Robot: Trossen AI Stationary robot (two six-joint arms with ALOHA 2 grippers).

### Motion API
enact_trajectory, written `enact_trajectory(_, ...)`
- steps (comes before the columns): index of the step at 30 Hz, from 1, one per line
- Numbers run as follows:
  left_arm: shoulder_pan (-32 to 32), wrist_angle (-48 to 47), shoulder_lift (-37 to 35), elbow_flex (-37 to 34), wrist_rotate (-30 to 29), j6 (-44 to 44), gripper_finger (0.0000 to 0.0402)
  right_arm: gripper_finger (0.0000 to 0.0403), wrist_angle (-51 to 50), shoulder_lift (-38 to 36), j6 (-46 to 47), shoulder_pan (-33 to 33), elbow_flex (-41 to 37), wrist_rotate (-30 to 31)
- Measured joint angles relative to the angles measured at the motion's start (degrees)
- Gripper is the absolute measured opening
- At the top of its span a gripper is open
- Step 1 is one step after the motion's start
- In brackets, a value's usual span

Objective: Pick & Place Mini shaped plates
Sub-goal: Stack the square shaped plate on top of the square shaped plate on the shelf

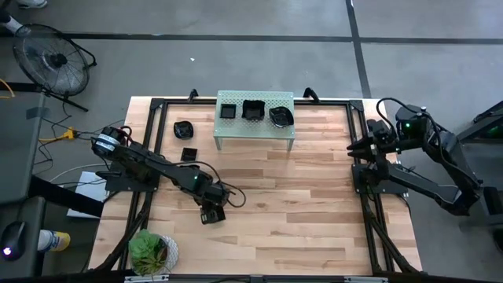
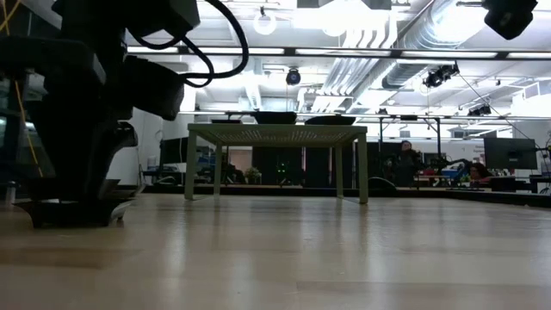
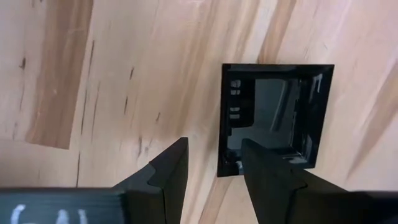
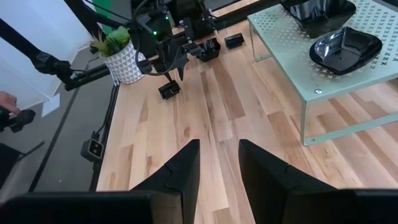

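Observation:
A small square glossy black plate lies flat on the wooden table near its left front. My left gripper is open and low over it. One finger is over the plate's corner and the other finger is outside its rim. Three more black plates rest on the pale green perforated shelf. Two others sit on the table left of the shelf. My right gripper is open, in the air at the table's right edge. My left gripper comes down from above astride the square plate's rim, near one corner, one finger over the inside and one outside. The plate sits flat on the table. Whether a finger touches it, I cannot tell.
The shelf stands on its legs at the table's far middle. A potted plant sits at the near left corner. Bare wood lies between the shelf and the near edge. A fan stands on the floor beyond the table.

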Motion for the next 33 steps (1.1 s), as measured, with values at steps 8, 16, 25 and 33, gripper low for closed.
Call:
enact_trajectory(8, 0.0, 0.13, 0.0, 0.0, 1.05, 0.46, 0.0144, 0.0106, -5.34, 0.0, -0.57, -0.02, -0.02, -0.35)
enact_trajectory(16, 0.0, 0.15, -0.02, 0.0, 0.67, 0.45, 0.0144, 0.0106, -9.91, 0.0, -10.23, -0.02, -0.02, -2.76)
enact_trajectory(25, 0.0, 0.55, -0.04, 0.0, 1.07, 0.29, 0.0144, 0.0106, -12.45, 0.0, -27.89, -0.01, -0.02, -7.37)
enact_trajectory(33, 0.0, 2.01, -0.07, 0.09, 0.75, 0.53, 0.0144, 0.0106, -12.4, 0.0, -24.82, 0.0, -0.02, -4.18)
